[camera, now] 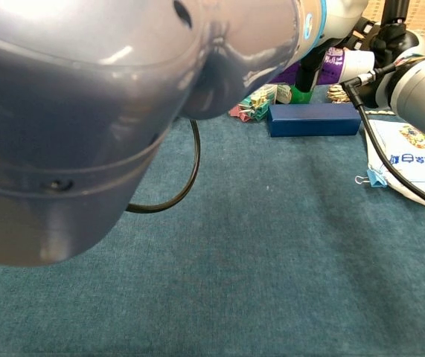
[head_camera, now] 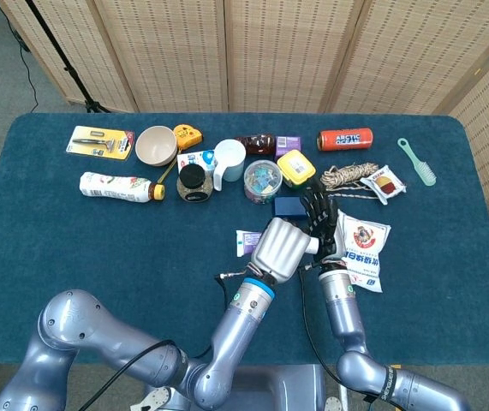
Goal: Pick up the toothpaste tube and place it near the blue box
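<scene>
1. Starting at the left end of the blue table (head_camera: 73,248), the head view shows a razor pack (head_camera: 100,142) with a white bottle (head_camera: 116,185) lying below it, then a cream bowl (head_camera: 156,145) and a yellow tape measure (head_camera: 187,135).
2. Further along stand a dark-lidded jar (head_camera: 193,182), a white mug (head_camera: 228,160) and a tub of coloured clips (head_camera: 263,181).
3. At centre, the left hand (head_camera: 282,248) covers the toothpaste tube (head_camera: 247,243), whose white end pokes out on the hand's right side; the silver back of the hand hides the fingers, so I cannot tell whether they grip it.
4. The blue box (head_camera: 289,206) lies just above that hand, near the tube; in the chest view it sits beyond the left arm.
5. The right hand (head_camera: 321,221) stands beside the blue box with dark fingers (head_camera: 317,208) spread upward, holding nothing.
6. A white sugar bag (head_camera: 362,252) lies just right of it.
7. Toward the right edge are a yellow box (head_camera: 296,168), a red can (head_camera: 344,139), a rope coil (head_camera: 344,177) and a green brush (head_camera: 418,161).
</scene>
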Available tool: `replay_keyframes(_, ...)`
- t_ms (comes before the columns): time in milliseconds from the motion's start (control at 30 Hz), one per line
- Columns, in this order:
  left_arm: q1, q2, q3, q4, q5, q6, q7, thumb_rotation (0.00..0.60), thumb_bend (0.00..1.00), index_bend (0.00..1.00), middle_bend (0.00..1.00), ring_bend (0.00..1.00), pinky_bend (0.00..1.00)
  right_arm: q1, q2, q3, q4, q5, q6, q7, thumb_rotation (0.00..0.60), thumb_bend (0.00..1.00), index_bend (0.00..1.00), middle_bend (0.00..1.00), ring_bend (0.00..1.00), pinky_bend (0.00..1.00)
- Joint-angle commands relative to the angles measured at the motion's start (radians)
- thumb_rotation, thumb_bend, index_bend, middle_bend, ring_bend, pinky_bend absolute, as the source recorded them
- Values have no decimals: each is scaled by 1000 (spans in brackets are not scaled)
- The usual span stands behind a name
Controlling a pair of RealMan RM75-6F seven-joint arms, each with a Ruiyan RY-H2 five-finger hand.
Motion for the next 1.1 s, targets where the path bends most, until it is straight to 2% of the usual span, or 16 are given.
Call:
replay_keyframes(33,2,1,-1,-1,1,0,0,600,955,643,573,579,655,3,0,-2,0,0,-3,-3,77,0,0,0,0,0)
replay_keyframes(367,18,16,3,-19,8,7,3,600,954,643,573,579,655,6,3,-3,7,1,3,-17,90,0,0,0,0,0)
replay_keyframes(733,65,80,31,-103,41,34,-5,600,953,643,573,578,655,-9,33,-10,2,-11,15,-32,92,0,0,0,0,0)
replay_keyframes(1100,147,174,116,-209,104,33,-45,600,942,643,573,563,655,-28,84,-22,5,-27,31,-70,102,0,0,0,0,0)
